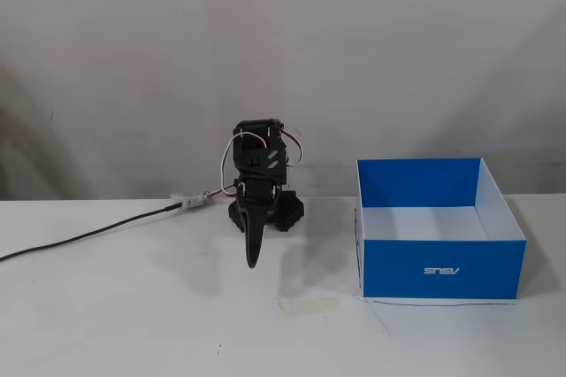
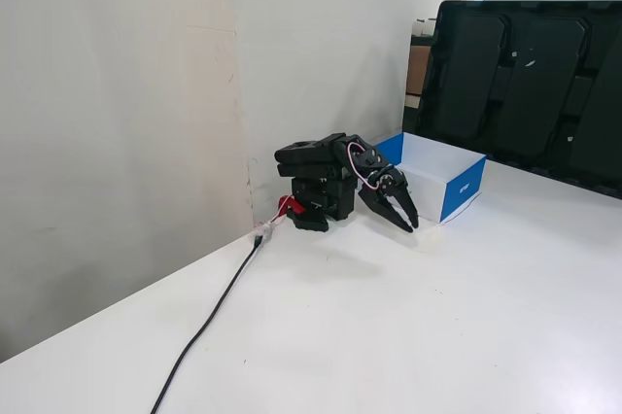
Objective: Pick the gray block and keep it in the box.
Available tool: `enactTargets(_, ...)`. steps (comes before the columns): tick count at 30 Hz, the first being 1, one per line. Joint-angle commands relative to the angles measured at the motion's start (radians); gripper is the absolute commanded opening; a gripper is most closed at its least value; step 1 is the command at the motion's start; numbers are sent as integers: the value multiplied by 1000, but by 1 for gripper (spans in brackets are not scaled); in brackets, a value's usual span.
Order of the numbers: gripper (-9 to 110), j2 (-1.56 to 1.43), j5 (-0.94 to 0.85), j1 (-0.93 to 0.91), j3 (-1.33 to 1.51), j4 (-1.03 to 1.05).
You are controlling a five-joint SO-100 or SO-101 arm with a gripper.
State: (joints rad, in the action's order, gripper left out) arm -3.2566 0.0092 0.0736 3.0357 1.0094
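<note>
Gray block: not visible in either fixed view, so its location cannot be determined; no part of the box floor that shows holds it, though the near wall hides some of the interior. Blue box [image 1: 439, 267] sits open-topped on the white table [image 1: 133, 306], white inside, with the inverted ASUS logo [image 1: 439, 271] on its front face; in the other fixed view the box [image 2: 449, 181] stands just beyond the arm, in front of a dark moulded panel. Black arm [image 1: 261, 184] is folded low against the wall to the left of the box, base on the table. Gripper [image 1: 252, 257] points down and hangs just above the tabletop; from the side the gripper [image 2: 409, 223] shows its two fingers nearly together at the tips with nothing between them. Black cable [image 2: 209, 322] runs from the arm base along the table. Pale tape strip [image 1: 309, 304] lies flat on the table, in front of the arm
</note>
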Motion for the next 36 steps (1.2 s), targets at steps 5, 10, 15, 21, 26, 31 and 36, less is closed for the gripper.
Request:
enactTargets(5, 0, -172, -6, -17, 23, 35)
enactTargets(10, 0, -172, -6, -20, 23, 35)
enactTargets(15, 0, -172, -6, -20, 23, 35)
enactTargets(21, 0, -172, -6, -20, 23, 35)
enactTargets(26, 0, -172, -6, -20, 23, 37)
enactTargets(31, 0, -173, -6, -20, 23, 37)
enactTargets(36, 0, -173, -6, -20, 23, 37)
